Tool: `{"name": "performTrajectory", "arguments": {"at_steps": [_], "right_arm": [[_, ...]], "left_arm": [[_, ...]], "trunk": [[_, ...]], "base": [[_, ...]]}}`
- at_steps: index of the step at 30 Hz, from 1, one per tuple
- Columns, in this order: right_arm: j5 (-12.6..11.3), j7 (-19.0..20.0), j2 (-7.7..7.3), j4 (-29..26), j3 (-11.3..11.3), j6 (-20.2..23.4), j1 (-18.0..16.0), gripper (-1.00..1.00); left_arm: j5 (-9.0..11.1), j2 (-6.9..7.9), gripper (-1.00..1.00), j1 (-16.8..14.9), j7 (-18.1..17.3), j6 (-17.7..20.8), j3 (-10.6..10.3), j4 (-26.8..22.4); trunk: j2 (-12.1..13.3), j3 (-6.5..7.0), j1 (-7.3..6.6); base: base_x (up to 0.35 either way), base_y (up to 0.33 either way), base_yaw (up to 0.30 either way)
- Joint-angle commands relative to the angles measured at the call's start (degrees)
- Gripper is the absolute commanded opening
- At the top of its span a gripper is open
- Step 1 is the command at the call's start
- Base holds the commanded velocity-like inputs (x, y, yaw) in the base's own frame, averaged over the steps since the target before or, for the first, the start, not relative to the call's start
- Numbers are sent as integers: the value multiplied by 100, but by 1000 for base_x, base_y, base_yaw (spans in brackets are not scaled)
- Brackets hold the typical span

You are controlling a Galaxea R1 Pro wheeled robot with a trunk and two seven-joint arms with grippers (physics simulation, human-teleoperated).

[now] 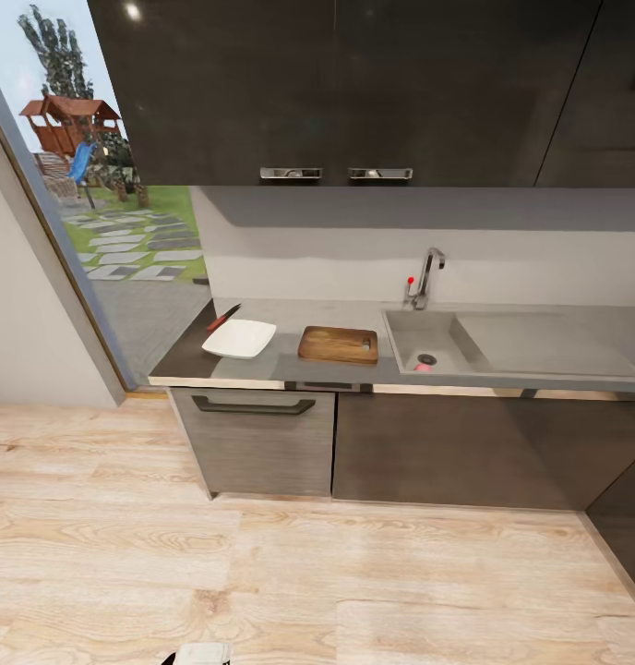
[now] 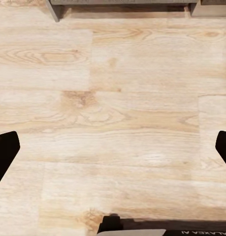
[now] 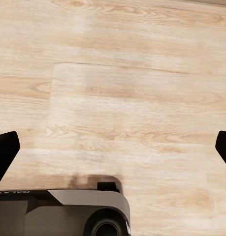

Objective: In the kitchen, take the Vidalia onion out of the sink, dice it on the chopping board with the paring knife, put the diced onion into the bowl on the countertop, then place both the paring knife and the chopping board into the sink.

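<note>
Head view: dark grey table (image 1: 262, 369) along back wall, cabinet fronts below, wall cabinets (image 1: 336, 88) above. White square bowl (image 1: 239, 338) toward table's left end, looks empty. Red-handled knife (image 1: 223, 318) lying just behind bowl's far left corner, touching or nearly so, cannot tell which. Brown chopping board (image 1: 338, 344) flat on table between bowl and sink (image 1: 502, 344), handle hole at end nearer sink, apart from bowl, just beside sink rim. Board top looks bare. Sink basin on left part, flat drainboard to right, chrome tap (image 1: 426, 277) with red-tipped lever behind basin. Small pinkish thing (image 1: 424, 366) at basin's near edge by drain; too small to identify. Light wood floor (image 1: 290, 573) in front of cabinets. Window or glass door at left with playground outside.

Left wrist view: left end effector (image 2: 113, 147) spread wide, dark fingertips (image 2: 4, 152) at frame edges, nothing between, floor planks beneath, cabinet base at far edge.

Right wrist view: right end effector (image 3: 113, 147) also spread wide, released, fingertips (image 3: 4, 150) at frame edges, over floor; part of robot base (image 3: 83, 211) with a wheel beneath.
</note>
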Motion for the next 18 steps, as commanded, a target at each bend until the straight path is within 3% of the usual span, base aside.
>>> {"name": "performTrajectory", "arguments": {"at_steps": [1,11,18], "right_arm": [[53,-47,-18,-5,-52,-9,-3,100],[80,-35,-56,-21,-28,-17,-5,100],[73,-33,-54,-19,-27,-16,-3,100]], "left_arm": [[-23,6,100,1,36,23,-14,-18],[-30,11,100,1,36,0,-7,-26],[-25,11,100,1,36,-3,-7,-26]], "trunk": [[-8,-8,2],[-8,-8,2],[-8,8,2]], "base": [[0,0,0],[0,-9,0],[0,-234,-70]]}}
